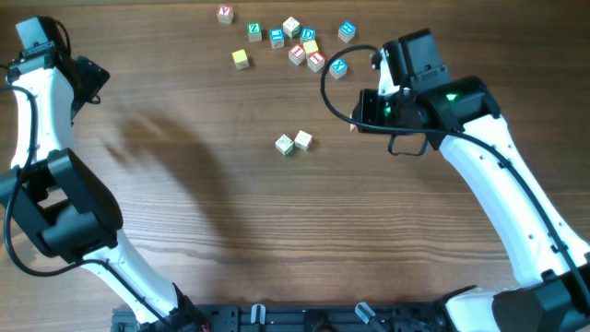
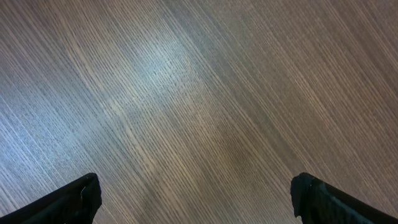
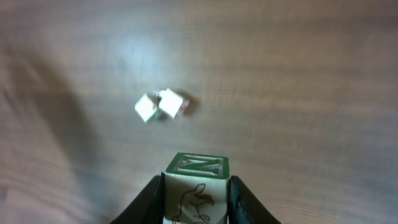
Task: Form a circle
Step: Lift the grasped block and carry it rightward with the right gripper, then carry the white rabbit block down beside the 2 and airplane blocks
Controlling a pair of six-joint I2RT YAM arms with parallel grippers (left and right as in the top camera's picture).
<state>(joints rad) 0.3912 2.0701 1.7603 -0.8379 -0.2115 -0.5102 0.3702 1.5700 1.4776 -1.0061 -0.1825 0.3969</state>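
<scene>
Between the black fingers of the right pincer (image 3: pixel 197 198) a cream wooden letter cube (image 3: pixel 197 165), green-edged on top, is pinched. Ahead, two pale wooden cubes (image 3: pixel 160 106) touch on the brown wood-grain tabletop (image 3: pixel 298 74). Coloured letter cubes (image 1: pixel 297 44) lie scattered near its far edge. The left pincer (image 2: pixel 196 196) hangs spread wide.

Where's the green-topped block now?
The green-topped block sits clamped in the right gripper, low in the right wrist view, with two pale cubes ahead.
</scene>
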